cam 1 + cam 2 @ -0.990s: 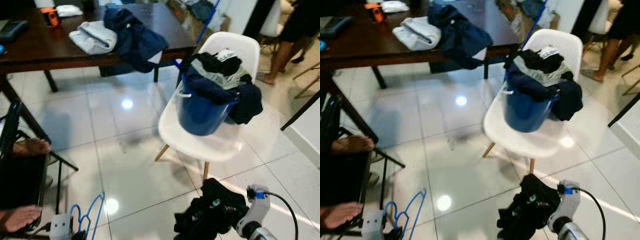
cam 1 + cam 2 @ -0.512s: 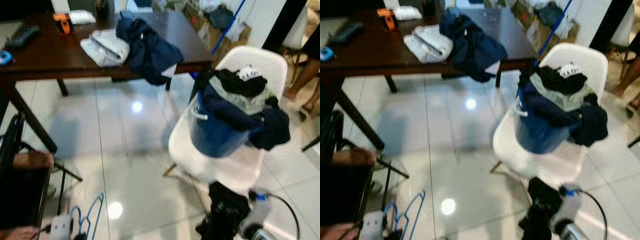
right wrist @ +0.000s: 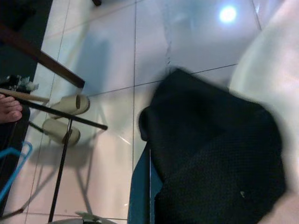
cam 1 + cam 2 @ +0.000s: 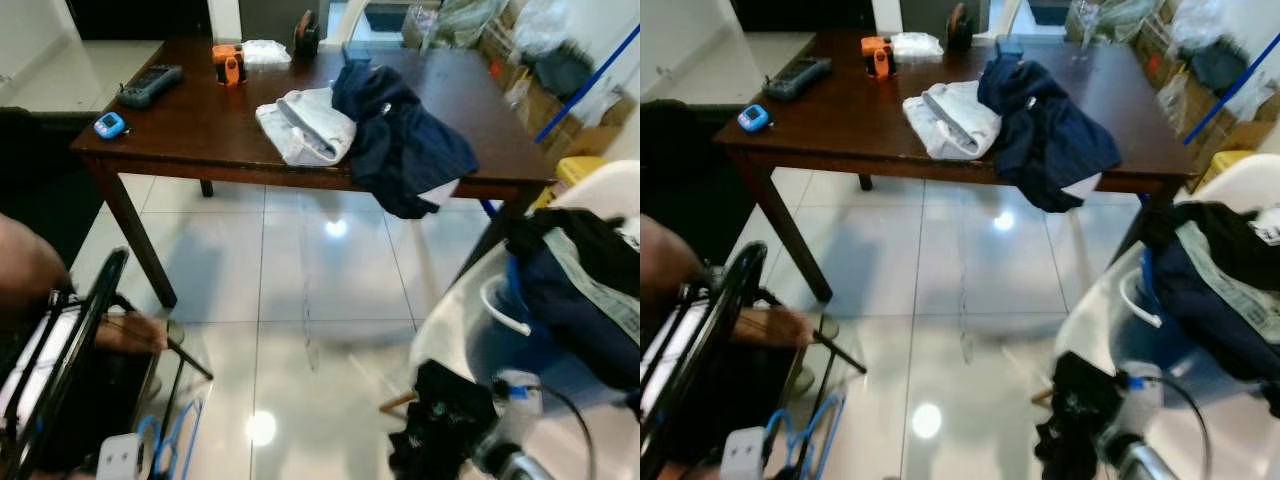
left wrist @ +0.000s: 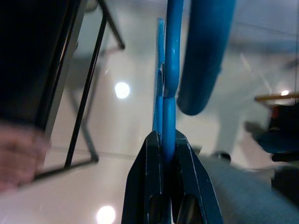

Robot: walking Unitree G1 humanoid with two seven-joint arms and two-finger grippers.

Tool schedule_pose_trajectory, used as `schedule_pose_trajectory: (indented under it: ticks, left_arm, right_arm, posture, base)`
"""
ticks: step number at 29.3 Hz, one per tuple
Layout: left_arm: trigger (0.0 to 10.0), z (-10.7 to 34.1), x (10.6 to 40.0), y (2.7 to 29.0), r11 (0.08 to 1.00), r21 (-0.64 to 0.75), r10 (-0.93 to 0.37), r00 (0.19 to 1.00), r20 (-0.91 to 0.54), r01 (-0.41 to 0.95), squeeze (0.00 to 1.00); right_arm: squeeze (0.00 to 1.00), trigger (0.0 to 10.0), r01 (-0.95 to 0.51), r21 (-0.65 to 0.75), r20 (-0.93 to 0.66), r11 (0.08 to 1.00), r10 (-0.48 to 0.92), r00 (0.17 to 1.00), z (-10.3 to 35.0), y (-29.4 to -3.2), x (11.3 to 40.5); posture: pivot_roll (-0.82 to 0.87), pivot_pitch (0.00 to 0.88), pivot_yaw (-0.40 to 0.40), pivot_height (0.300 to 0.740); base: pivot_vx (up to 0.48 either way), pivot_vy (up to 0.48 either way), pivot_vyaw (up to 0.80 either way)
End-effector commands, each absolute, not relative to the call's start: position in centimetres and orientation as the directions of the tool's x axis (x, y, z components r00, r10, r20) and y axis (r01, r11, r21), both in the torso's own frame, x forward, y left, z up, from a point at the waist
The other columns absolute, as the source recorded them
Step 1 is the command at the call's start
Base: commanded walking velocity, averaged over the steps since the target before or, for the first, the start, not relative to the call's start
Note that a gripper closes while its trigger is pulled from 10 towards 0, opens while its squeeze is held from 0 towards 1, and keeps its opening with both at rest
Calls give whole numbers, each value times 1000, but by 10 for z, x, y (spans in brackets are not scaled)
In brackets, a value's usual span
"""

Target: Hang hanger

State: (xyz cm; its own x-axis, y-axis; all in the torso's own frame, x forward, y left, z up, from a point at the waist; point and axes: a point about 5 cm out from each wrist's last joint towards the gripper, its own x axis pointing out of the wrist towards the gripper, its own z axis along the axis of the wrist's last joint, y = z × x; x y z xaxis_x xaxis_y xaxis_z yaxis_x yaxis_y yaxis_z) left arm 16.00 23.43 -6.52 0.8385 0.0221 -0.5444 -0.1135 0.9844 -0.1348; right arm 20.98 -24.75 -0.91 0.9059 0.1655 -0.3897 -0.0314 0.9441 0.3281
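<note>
Left eye view, dark wooden table (image 4: pixel 200 130), glossy tiled floor (image 4: pixel 300 270)

Readable text: none could be made out.
White tag (image 4: pixel 1270 232) on the clothes in the bucket: dark marks, too small to read.
Blue device (image 4: pixel 109 125) on the table: its face was too blurred to read.
</note>
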Motion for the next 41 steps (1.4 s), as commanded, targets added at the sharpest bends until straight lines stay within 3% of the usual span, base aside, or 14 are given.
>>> schedule_pose_trajectory:
  ticks: [1,6,14,16,17,19,25,26,27,29,33,37,38,41]
  left_arm:
    - [10000,-68,156,231,985,-140,9,829,-559,-105,0]
    - [10000,-68,156,231,985,-140,8,829,-559,-104,0]
    - [10000,-68,157,231,984,-142,7,829,-559,-104,0]
    - [10000,-68,158,232,985,-144,2,828,-560,-100,0]
    - [10000,-68,158,232,985,-144,2,828,-560,-100,0]
    - [10000,-67,159,231,985,-144,0,829,-560,-97,0]
    - [10000,-67,160,230,985,-141,6,831,-556,-102,0]
    - [10000,-67,161,230,985,-141,7,831,-556,-103,0]
    - [10000,-67,161,230,985,-141,7,831,-556,-103,0]
    - [10000,-67,162,230,985,-141,6,831,-556,-102,0]
    - [10000,-67,162,229,985,-142,5,831,-556,-101,0]
    - [10000,-67,163,228,984,-144,4,832,-555,-101,0]
    - [10000,-67,162,228,984,-146,6,830,-557,-105,0]
    - [10000,-67,162,227,982,-153,8,834,-552,-111,0]
  right_arm:
    - [0,10000,-6,321,-400,947,141,906,-11,-255,203]
    - [0,10000,-7,324,-396,946,142,907,-10,-255,203]
    - [0,10000,-305,612,140,730,279,950,85,-262,238]
    - [0,10000,-707,476,478,523,522,707,173,-257,236]
    - [0,10000,-707,476,478,523,522,707,173,-257,236]
    - [0,10000,-876,281,604,392,637,479,230,-252,231]
    - [0,10000,-881,120,765,458,522,376,283,-264,242]
    - [0,10000,-889,62,889,455,380,256,333,-268,249]
    - [0,10000,-889,62,889,455,380,256,333,-268,249]
    - [0,10000,-899,0,909,439,375,183,380,-241,268]
    - [0,10000,-898,-14,900,439,396,180,391,-227,275]
    - [0,10000,-898,-19,872,439,447,200,408,-195,292]
    - [0,10000,-901,3,838,435,490,239,418,-166,309]
    - [0,10000,-894,22,820,448,504,272,420,-153,317]
  posture:
    - [28,172,-23,740]
    - [24,175,-24,740]
    - [49,167,-3,740]
    - [46,167,-5,740]
    - [46,167,-5,740]
    - [46,165,-9,740]
    - [63,159,-17,740]
    - [65,153,-11,740]
    - [65,153,-11,740]
    - [60,150,-6,740]
    - [67,149,-9,740]
    - [82,145,-18,740]
    - [91,146,-26,740]
    - [93,146,-28,740]
  base:
    - [409,0,0]
    - [408,0,0]
    - [391,0,0]
    - [388,0,0]
    - [390,0,0]
    - [390,0,0]
    - [390,0,0]
    - [390,0,0]
    - [390,0,0]
    - [394,0,0]
    - [394,0,0]
    - [390,0,0]
    - [300,0,-800]
    - [0,0,-800]
